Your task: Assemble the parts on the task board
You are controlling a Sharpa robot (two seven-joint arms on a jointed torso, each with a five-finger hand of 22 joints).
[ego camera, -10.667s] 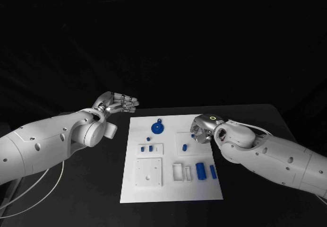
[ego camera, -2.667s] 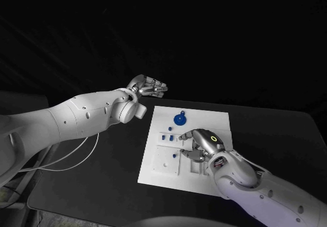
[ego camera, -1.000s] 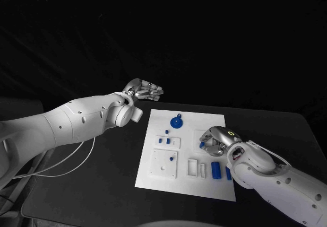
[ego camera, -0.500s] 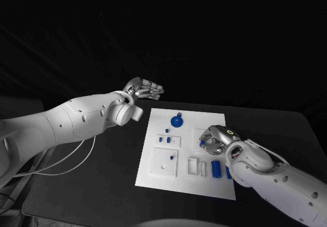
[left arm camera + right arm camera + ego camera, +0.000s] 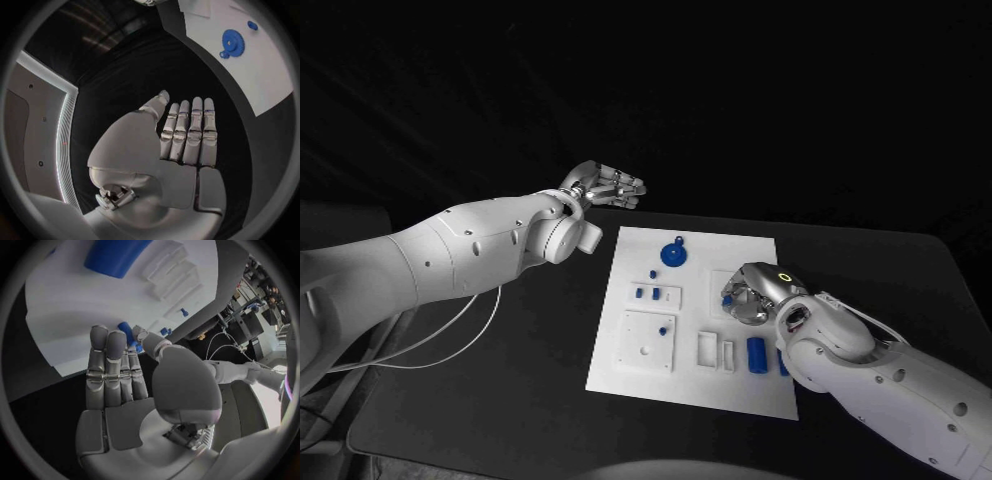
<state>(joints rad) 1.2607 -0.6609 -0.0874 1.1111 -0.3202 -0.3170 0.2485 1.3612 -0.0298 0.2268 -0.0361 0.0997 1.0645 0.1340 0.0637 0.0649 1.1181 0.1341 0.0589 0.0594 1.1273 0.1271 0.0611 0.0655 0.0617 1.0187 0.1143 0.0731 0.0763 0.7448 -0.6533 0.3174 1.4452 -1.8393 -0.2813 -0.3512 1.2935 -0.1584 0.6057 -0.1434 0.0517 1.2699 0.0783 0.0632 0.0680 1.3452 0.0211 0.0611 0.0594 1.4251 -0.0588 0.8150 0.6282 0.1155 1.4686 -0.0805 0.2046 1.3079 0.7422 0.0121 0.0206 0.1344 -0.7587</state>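
Note:
The white task board (image 5: pixel 687 392) lies in the middle of the black table. On it are a blue gear (image 5: pixel 674 257), several small blue pegs (image 5: pixel 646 295) and a blue cylinder (image 5: pixel 757 354). My right hand (image 5: pixel 750 296) hovers low over the board's right side. Its thumb and fingers pinch a small blue part (image 5: pixel 127 334), with the fingers straight and close together. The blue cylinder (image 5: pixel 115 255) lies on the board (image 5: pixel 69 300) beyond the fingertips. My left hand (image 5: pixel 606 186) is raised beyond the board's far left corner, fingers straight, holding nothing; its wrist view shows the gear (image 5: pixel 232 41).
A white square plate (image 5: pixel 651 340) and white slotted holders (image 5: pixel 717 352) sit in the board's near half. A second blue cylinder (image 5: pixel 783 362) lies partly behind my right arm. Black table surrounds the board on all sides.
My right hand has moved from the board's middle back to its right side and has barely shifted over the last second. The left hand stays raised in place.

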